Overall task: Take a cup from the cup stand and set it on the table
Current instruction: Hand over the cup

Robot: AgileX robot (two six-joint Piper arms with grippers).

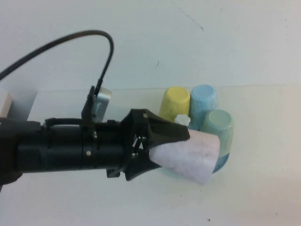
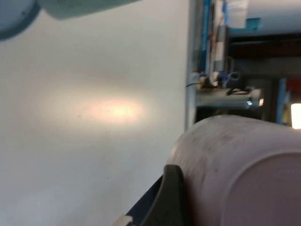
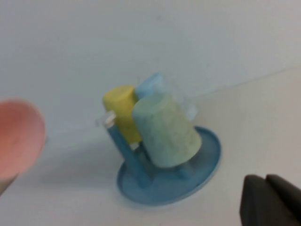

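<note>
My left gripper point(image 1: 170, 149) reaches in from the left and is shut on the cup point(image 1: 190, 157), a pale pinkish-white speckled tumbler. The cup lies on its side above the near edge of the cup stand point(image 1: 222, 164), mouth pointing right. In the left wrist view the cup point(image 2: 235, 160) fills the near corner beside one dark finger point(image 2: 171, 197). The right wrist view shows its pink inside point(image 3: 16, 141) beside the cup stand point(image 3: 207, 155). My right gripper point(image 3: 268, 200) is shut and empty, well above the table point(image 3: 244, 108), apart from the stand.
On the stand's pegs sit a yellow cup point(image 1: 175, 101), a blue cup point(image 1: 204, 100) and a mint green cup point(image 1: 219, 127). A white flower knob point(image 1: 182, 120) tops a bare peg. A pale box point(image 1: 5, 104) stands at the far left edge.
</note>
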